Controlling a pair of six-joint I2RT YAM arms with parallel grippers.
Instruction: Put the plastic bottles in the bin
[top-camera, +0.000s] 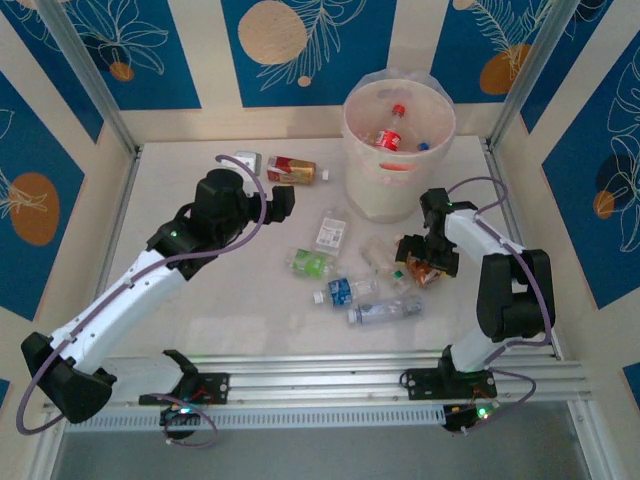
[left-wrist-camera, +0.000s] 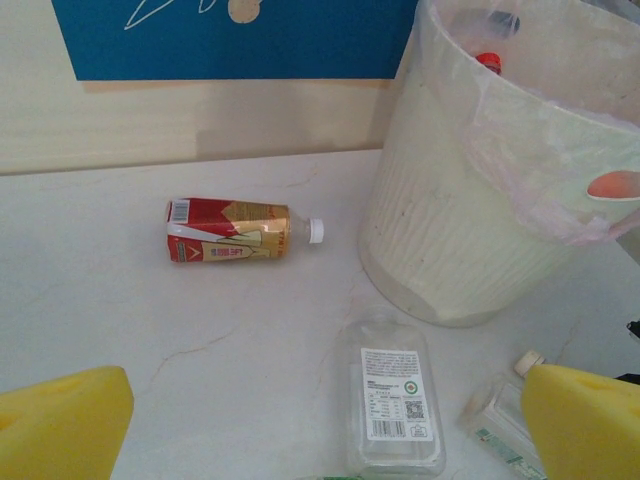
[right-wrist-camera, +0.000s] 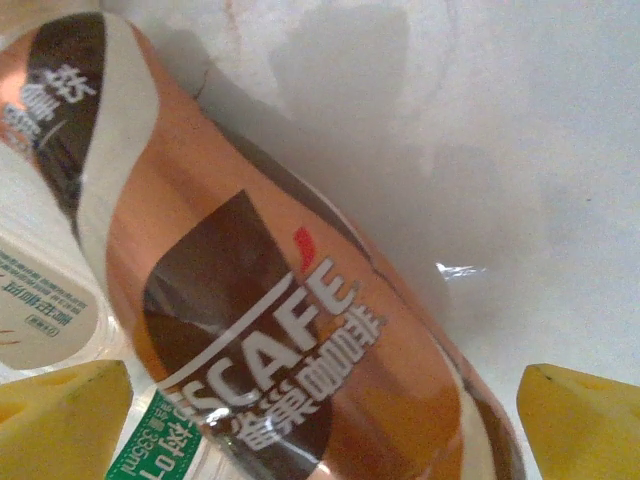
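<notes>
Top external: bin at far edge, bottles loose mid-table

Standing at the far edge of the table (top-camera: 240, 320), right of middle: bin (top-camera: 372, 195), bag-lined, with a red-label bottle (top-camera: 389, 137) lying inside.

Lying near the far edge, left of the bin and apart from it: red-gold bottle (top-camera: 290, 169), on its side, white cap toward the bin.

Scattered mid-table on the near side of the bin: flat bottle (top-camera: 331, 231) with a white label, green-label bottle (top-camera: 310, 263), blue-label bottle (top-camera: 345, 291), and clear bottle (top-camera: 386, 311), this last closest to the near edge. All on their sides.

Held above the table left of the flat bottle, on the near side of the red-gold bottle: left gripper (top-camera: 283, 200). Seen from the left wrist with yellow fingers (left-wrist-camera: 60, 425) spread wide, gripping nothing, flat bottle lying ahead between them, bin wall beyond on the right.

Lowered toward the right edge, on the near side of the bin: right gripper (top-camera: 422, 262), over a coffee bottle (right-wrist-camera: 300, 300) with a copper-brown label. Seen from the right wrist with fingers apart, one on either side of that bottle, bottle lying slantwise on the table. Cannot tell whether the pads touch it.
</notes>
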